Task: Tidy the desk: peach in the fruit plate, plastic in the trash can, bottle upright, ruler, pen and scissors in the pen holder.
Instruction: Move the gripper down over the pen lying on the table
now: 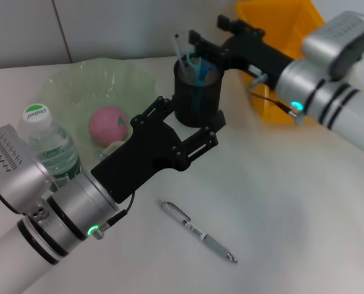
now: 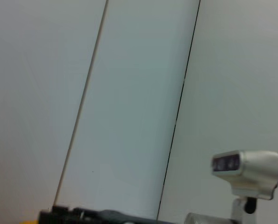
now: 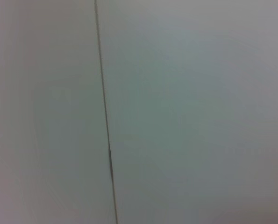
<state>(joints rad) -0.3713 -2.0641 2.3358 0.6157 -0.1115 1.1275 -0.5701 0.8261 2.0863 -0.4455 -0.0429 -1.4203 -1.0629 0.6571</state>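
black pen holder point(image 1: 198, 97) sits between the released left pincer point(image 1: 191, 125) tips; right pincer point(image 1: 197, 52), grip unclear, hovers above it; pen point(image 1: 197, 231) lies on the bench point(image 1: 292, 202).

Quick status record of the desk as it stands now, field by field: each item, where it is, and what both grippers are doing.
peach: pink peach lies in the pale green fruit plate
bottle: clear plastic water bottle stands upright beside the plate
pen holder: black cylindrical pen holder holds blue-handled items
pen: grey click pen lies on the white desk, not yet stowed
trash can: yellow bin at far right
left gripper: open, raised near the holder
right gripper: over the holder's rim, finger state unclear
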